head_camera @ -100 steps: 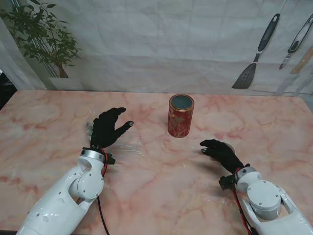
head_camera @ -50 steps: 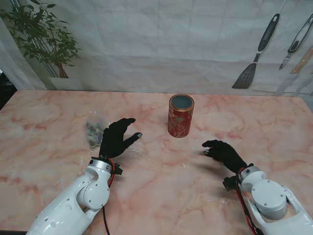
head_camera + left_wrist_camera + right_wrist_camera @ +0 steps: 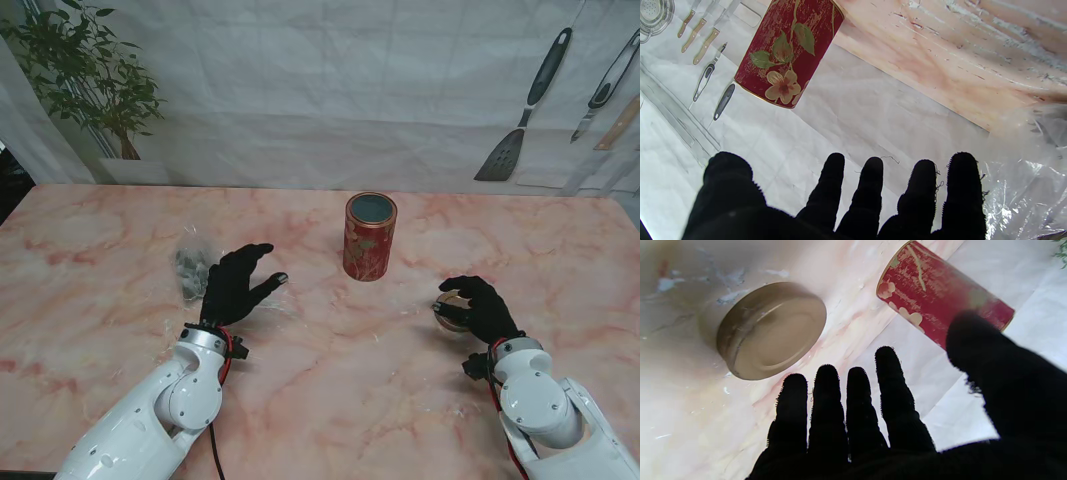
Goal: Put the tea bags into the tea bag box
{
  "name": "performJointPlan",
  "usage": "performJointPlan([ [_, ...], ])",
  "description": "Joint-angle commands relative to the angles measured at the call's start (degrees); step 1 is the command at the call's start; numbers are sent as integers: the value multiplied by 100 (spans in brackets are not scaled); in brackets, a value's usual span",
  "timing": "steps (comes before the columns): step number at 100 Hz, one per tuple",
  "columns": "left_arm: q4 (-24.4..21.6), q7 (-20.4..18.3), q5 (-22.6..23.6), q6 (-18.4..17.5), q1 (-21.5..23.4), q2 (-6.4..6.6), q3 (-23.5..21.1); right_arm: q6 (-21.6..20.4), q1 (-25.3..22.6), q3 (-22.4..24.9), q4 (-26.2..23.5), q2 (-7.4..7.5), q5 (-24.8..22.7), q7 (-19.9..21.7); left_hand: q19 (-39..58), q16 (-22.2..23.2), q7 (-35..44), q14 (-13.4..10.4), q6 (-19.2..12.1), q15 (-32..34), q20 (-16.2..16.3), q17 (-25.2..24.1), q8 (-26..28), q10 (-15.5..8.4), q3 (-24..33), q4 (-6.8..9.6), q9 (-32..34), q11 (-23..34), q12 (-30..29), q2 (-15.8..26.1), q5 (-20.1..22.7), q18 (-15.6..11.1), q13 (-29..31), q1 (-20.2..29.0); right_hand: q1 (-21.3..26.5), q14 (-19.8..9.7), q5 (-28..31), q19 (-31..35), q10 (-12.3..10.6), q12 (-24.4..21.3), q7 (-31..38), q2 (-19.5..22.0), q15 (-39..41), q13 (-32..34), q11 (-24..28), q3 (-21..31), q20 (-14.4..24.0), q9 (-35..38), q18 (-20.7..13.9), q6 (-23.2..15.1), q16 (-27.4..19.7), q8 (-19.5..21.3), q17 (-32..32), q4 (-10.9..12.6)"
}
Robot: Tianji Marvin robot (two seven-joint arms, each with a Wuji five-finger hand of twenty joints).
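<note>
Tea bags (image 3: 192, 266) in clear wrap lie on the table just left of the left hand (image 3: 236, 285), fingers spread, empty. Tea bag box (image 3: 369, 237) stands upright, open-topped, centre-far. Right hand (image 3: 478, 307), also open, hovers by the lid (image 3: 450, 310). Right hand is nearer.

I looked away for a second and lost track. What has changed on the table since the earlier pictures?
The left hand drew back toward me and to the right, uncovering the clear bag of tea bags it had hovered over; it is open and holds nothing. The right hand shifted right, uncovering the round lid lying on the table, fingers open beside it. The red tea tin stayed upright and open.
</note>
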Motion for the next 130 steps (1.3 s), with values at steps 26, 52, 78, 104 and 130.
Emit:
performJointPlan([
  [26, -49, -93, -38, -72, 33, 5, -29, 401, 259, 105, 193, 79, -378, 506, 128, 5, -18, -100, -184, -292, 67, 45, -75, -201, -88, 192, -36, 11, -68, -19, -167, 174, 62, -185, -702, -250, -354, 71, -145, -45, 76, -665, -111, -325, -18, 312, -346, -428, -329, -413, -42, -204, -372, -420],
  [52, -57, -88, -46, -84, 39, 2, -27, 827, 575, 9, 332, 272, -1273, 1059, 145, 11, 35, -93, -255, -283, 79, 74, -68, -243, -87, 188, -22, 27, -61, -39, -174, 186, 90, -159, -1138, -401, -1073, -288, -311, -119, 37, -826, -412, -619, -153, 491, -573, -830, -270, -1139, -193, -258, -635, -528],
  [78, -38, -98, -135, -130, 29, -16, -7, 967, 948, -331, 592, 359, -1697, 1286, 180, 23, 99, -62, -304, -257, 101, 113, -61, -269, -86, 182, 24, 55, -47, -51, -183, 192, 136, -123, -1112, -421, -2046, -402, -318, -483, -199, -867, -524, -851, -1182, 505, -652, -870, -198, -1388, -264, -425, -614, -522],
  [104, -37, -50, -168, -135, 42, -32, -16, 1076, 1346, -800, 832, 461, -1982, 1683, 203, 29, 147, -41, -330, -243, 119, 145, -61, -283, -87, 178, 36, 70, -36, -74, -205, 206, 158, -93, -1009, -220, -2577, -64, -133, 209, -815, -999, -344, -897, -2326, 564, -739, -1045, 219, -1466, -203, -240, -298, -506],
  [130, -32, -18, -232, -158, 58, -51, -32, 1405, 1530, -1108, 824, 595, -2152, 2362, 229, 39, 195, -26, -354, -220, 138, 172, -64, -309, -82, 175, 44, 84, -26, -84, -231, 209, 190, -51, -553, -123, -2433, 452, -50, 1271, -2826, -908, -113, -885, -3166, 361, -961, -1205, 536, -1482, -82, 1676, -64, -424],
])
